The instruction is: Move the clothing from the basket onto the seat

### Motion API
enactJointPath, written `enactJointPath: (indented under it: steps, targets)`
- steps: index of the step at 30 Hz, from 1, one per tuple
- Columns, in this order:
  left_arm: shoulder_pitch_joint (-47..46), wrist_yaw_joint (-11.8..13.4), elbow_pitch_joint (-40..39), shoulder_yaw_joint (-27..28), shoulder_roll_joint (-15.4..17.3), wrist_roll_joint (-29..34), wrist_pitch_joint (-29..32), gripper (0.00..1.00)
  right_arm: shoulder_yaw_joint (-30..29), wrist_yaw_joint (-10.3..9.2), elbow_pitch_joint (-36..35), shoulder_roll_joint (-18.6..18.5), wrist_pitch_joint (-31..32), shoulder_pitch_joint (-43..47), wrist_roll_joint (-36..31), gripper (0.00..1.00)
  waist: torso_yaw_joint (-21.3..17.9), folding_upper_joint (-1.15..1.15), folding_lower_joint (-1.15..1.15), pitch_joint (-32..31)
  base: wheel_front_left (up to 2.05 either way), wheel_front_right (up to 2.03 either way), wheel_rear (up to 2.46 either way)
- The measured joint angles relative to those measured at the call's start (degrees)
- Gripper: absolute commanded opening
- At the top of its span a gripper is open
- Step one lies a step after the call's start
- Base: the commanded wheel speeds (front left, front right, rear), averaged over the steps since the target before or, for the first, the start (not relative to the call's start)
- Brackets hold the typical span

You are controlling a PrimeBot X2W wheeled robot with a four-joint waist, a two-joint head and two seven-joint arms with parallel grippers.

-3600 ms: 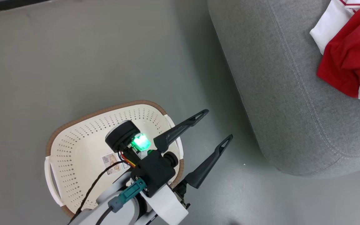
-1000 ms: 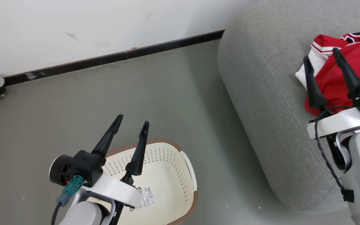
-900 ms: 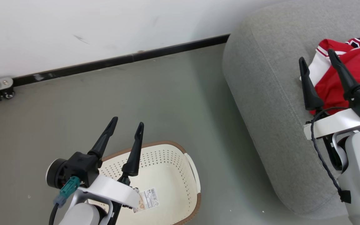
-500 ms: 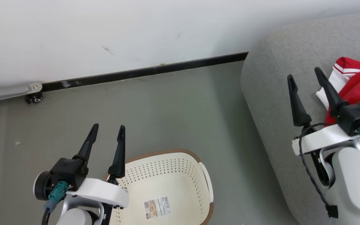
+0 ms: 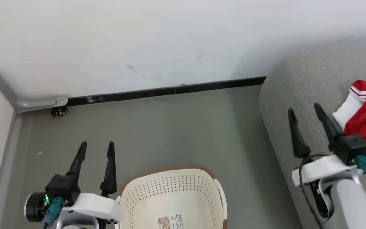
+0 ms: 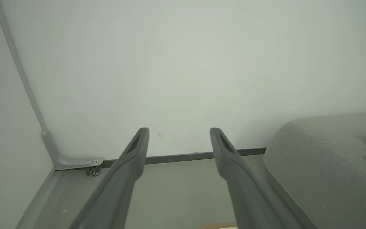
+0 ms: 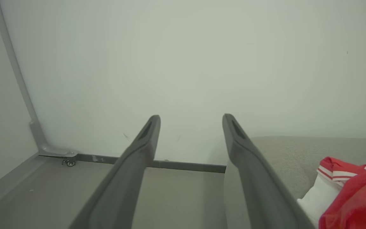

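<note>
Room: grey floor (image 5: 170, 127) meeting a white wall (image 5: 157, 41) along a dark skirting strip (image 5: 170, 90); a small caster (image 5: 59, 111) sits under a metal rail at the corner.
Clothing: red and white garments (image 5: 365, 116) lie on top of the seat at the right edge of the head view; also seen in the right wrist view (image 7: 351, 194), with a white panel and red stripe trim toward the wall.
Seat: light grey upholstered seat (image 5: 300, 82), rounded end toward the wall, well apart from the basket.
Basket: cream perforated basket (image 5: 145, 197) with a brown rim, on the floor at the bottom of the head view. Visible interior holds only a paper label (image 5: 170, 221); the near part is cut off by the frame.
Right gripper: (image 5: 304, 108) hangs over the seat edge just beside the clothing, not touching it; fingers spread, nothing between them.
Left gripper: (image 5: 96, 145) hangs over the floor left of the basket; fingers parted, empty.
Step in hand (judgement): transfer looks done, both arms at a neutral rest pose.
Next move (judgement): 1 check only, confirming that the hidden near part of the basket holds no garment; if it does, another reach into the basket.
</note>
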Motion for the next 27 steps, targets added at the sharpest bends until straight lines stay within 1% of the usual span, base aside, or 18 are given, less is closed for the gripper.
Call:
enactJointPath:
  steps: [5,8,13,22,25,27]
  targets:
    - [1.34,0.73,0.38,0.40,-0.53,0.53,0.00,1.00,-0.30,0.00,-0.32,1.26,0.26,3.08,-0.23,1.00,0.79,0.00,0.00,-1.68,0.00,0.00,0.00]
    - [2.07,1.23,0.79,0.54,-0.54,1.09,0.00,1.00,-0.68,0.00,-0.66,1.40,0.73,4.87,-0.37,1.00,1.17,0.00,0.00,-2.61,0.00,0.00,0.00]
    - [2.96,1.31,1.13,0.78,-0.59,1.49,0.00,1.00,-0.92,0.00,-1.52,1.63,1.15,7.07,-0.45,1.00,1.57,0.00,0.00,-3.72,0.00,0.00,0.00]
    - [4.34,2.77,1.33,1.96,-0.64,2.25,0.00,1.00,-0.52,0.00,-2.88,2.00,2.23,11.40,-0.43,1.00,1.96,0.00,0.00,-5.42,0.00,0.00,0.00]
    - [4.44,3.27,1.33,2.14,-0.65,2.91,0.00,1.00,-0.43,-0.01,-3.87,2.02,2.63,12.27,0.01,1.00,1.95,0.00,0.00,-5.56,0.00,0.00,0.00]
    - [4.58,3.28,1.32,2.14,-0.69,3.09,0.00,1.00,0.12,-0.01,-4.25,2.02,2.68,12.65,1.49,1.00,1.98,0.00,0.00,-5.56,0.00,0.00,0.00]
